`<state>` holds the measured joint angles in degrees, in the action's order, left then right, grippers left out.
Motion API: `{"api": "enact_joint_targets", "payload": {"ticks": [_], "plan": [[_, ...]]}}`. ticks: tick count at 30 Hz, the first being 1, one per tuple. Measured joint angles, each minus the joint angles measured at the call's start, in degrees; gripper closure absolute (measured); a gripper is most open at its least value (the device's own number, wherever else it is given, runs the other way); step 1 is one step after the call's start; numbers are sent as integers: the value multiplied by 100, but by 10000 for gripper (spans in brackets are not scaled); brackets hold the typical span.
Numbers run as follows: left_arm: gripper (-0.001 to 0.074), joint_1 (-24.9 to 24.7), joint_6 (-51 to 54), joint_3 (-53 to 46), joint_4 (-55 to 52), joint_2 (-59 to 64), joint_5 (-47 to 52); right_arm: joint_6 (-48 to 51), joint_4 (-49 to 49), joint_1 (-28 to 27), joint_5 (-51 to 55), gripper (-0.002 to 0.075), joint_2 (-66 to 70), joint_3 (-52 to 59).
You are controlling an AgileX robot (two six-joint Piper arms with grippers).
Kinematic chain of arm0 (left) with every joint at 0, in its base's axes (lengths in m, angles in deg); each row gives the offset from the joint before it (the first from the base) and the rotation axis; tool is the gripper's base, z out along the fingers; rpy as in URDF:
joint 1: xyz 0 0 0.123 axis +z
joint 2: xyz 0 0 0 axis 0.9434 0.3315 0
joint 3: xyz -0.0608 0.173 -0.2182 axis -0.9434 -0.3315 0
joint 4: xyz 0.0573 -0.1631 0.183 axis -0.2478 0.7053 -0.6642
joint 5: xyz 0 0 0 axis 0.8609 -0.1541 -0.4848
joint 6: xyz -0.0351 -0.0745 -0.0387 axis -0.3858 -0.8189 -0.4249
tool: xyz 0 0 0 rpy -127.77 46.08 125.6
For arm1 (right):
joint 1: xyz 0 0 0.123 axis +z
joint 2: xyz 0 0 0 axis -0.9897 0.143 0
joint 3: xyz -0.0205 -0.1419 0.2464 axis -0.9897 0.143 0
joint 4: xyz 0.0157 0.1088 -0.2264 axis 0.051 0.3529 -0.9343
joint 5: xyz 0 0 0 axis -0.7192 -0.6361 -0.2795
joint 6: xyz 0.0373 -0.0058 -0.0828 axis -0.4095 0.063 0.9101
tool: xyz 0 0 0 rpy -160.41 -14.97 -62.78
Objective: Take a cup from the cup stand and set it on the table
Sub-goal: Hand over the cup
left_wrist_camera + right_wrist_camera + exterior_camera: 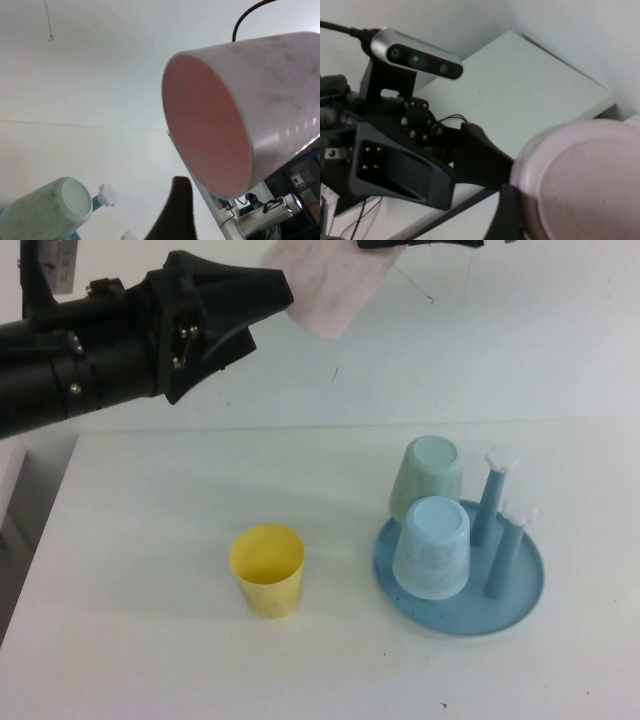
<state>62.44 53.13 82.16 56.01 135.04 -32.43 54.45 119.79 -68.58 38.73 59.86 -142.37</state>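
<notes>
The pale pink speckled cup [325, 285] hangs in the air above the far side of the table [150, 590], tipped on its side. My right gripper [420, 243] at the top edge is shut on its base end; in the right wrist view one finger [507, 215] presses the cup's side [580, 180]. My left gripper [270, 318] is open, its upper finger near the cup's rim. In the left wrist view the cup's deep pink inside [207, 125] faces me above one finger [175, 210]. The blue cup stand [520, 590] sits at the right.
A light blue cup [432, 545] and a pale green cup [428, 475] stand upside down on the stand beside two bare pegs with white caps [498, 490]. A yellow cup [267, 568] stands upright on the table's middle. The green cup also shows in the left wrist view [47, 210].
</notes>
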Motion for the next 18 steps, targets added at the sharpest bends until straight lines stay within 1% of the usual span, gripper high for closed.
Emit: {"api": "enact_joint_targets", "payload": {"ticks": [7, 9, 10, 11, 12, 14, 16, 18], "plan": [[127, 0, 71, 0, 0, 0, 44, 21, 224, 249, 0, 165, 144, 0], [148, 0, 135, 0, 0, 0, 67, 21, 288, 319, 0, 164, 157, 0], [174, 0, 184, 0, 0, 0, 77, 21, 327, 349, 0, 164, 162, 0], [202, 0, 231, 0, 0, 0, 103, 50, 338, 371, 0, 165, 162, 0], [248, 0, 276, 0, 0, 0, 137, 93, 349, 394, 0, 164, 170, 0], [364, 0, 390, 0, 0, 0, 190, 151, 350, 413, 0, 164, 192, 0], [496, 0, 516, 0, -17, 0, 247, 151, 393, 422, 0, 165, 217, 0], [601, 0, 593, 0, -58, 0, 350, 137, 482, 406, -50, 188, 237, 0]]}}
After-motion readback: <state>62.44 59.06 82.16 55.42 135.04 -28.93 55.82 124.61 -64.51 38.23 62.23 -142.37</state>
